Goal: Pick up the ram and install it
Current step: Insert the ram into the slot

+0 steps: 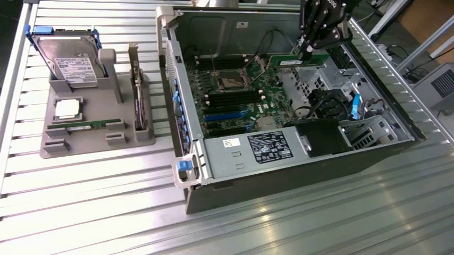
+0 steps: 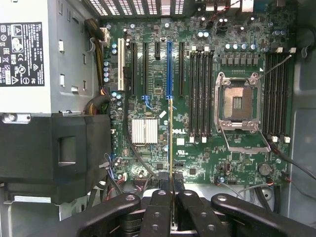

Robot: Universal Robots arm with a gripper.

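Aluminium in long ribbed slats made up the counter [image 1: 85,202], dull silver and streaked with glare. On it lay an open computer case [image 1: 234,183] of grey sheet steel, its side off. The green motherboard [image 1: 241,90] [image 2: 197,153] lay flat on its floor.

The jaws, black and jointed, were closed almost completely, clamped on the top edge of the ram [image 1: 291,62] [image 2: 171,143]. This was a thin, narrow green stick. In the exterior view it hung level above the far part of the case, over the board and seated in no slot. In the wrist view it showed edge-on as a fine pale line running out from between the jaws, in line with a long blue slot [image 2: 169,69].

Beside that slot stood banks of black memory slots [image 2: 202,94] and the square, open metal processor socket [image 2: 239,106]. A small finned silver heatsink [image 2: 144,131] was also there. A boxy steel power supply [image 1: 252,149] [image 2: 29,54] with a white label and a black plastic shroud [image 2: 54,153] crowded one side of the board. Thin black cables [image 2: 276,153] trailed across the corner near the socket.

Well apart, on the exterior view's left, a grey moulded tray [image 1: 71,146] held four things. They were a hard drive [image 1: 67,58] propped upright, a square silver chip [image 1: 67,109], another green stick [image 1: 82,126] and a card [image 1: 136,90] standing on edge.
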